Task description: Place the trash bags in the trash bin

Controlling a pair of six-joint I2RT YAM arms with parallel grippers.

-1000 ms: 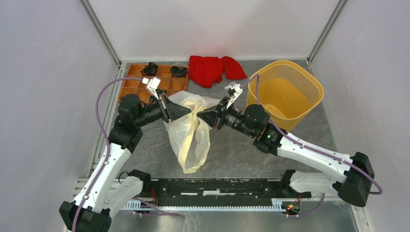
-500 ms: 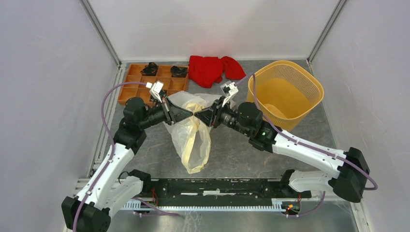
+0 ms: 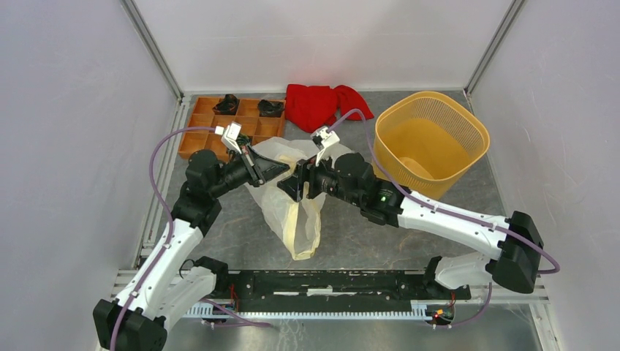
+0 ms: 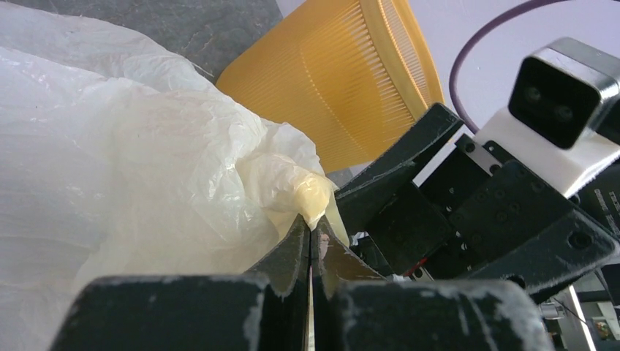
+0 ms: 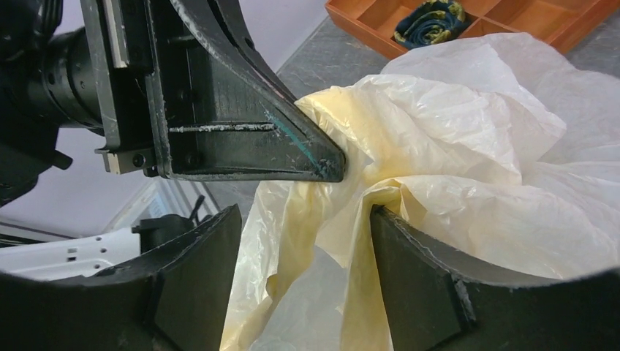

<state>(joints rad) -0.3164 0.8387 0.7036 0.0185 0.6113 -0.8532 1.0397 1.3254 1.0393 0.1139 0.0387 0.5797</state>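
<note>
Left wrist view shows the left tool (image 4: 311,232) pressed together on a small yellowish fold of the trash bag (image 4: 146,146), with the film bunched right at its tips. The right tool (image 5: 303,216) stands apart, one finger on either side of a neighbouring pleat and just beside the left tool's tip, with nothing clamped yet. From above, the bag hangs between the two arms and its lower end trails onto the worktop (image 3: 365,234). It lies wholly outside the trash bin (image 3: 439,183), which stands upright to the right near the far corner. The bag looks very light, limp and slippery. It should not keep any shape, it will likely sag and billow when carried, and a thin pinch could slide out of hard fingers or tear if the two arms pull against each other. The best hold is probably a gathered wad of several layers near the mouth edge, close to where the left tool already grips, so that the long tail can be lifted clear of the bin's rim before lowering.
</note>
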